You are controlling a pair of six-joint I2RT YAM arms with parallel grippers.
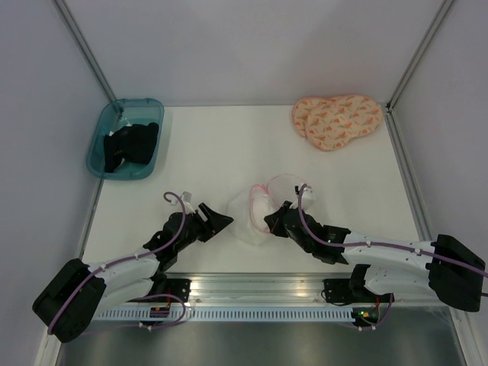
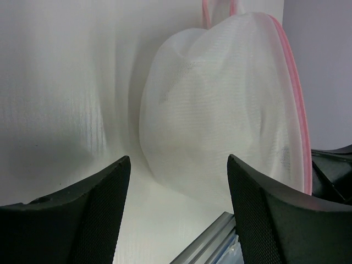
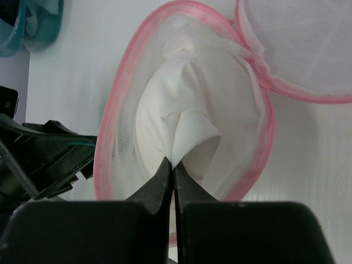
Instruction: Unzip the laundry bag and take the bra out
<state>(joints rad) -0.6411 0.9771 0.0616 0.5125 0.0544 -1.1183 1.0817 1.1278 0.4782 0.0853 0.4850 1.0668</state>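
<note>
The laundry bag [image 1: 255, 215] lies unzipped at the table's near middle, its pink-edged mouth [image 3: 118, 115] gaping and its lid [image 3: 300, 44] flapped open to the far right. Inside it sits the white bra [image 3: 176, 110]. My right gripper [image 3: 172, 165] is shut on a fold of the bra at the bag's mouth [image 1: 268, 222]. My left gripper [image 1: 221, 223] stands open just left of the bag, touching nothing. In the left wrist view the bag's mesh side [image 2: 220, 110] bulges a short way beyond the open fingers [image 2: 107, 192].
A teal bin [image 1: 126, 139] with black clothing stands at the back left. A peach patterned pad [image 1: 335, 120] lies at the back right. The metal rail [image 1: 259, 286] runs along the near edge behind both grippers.
</note>
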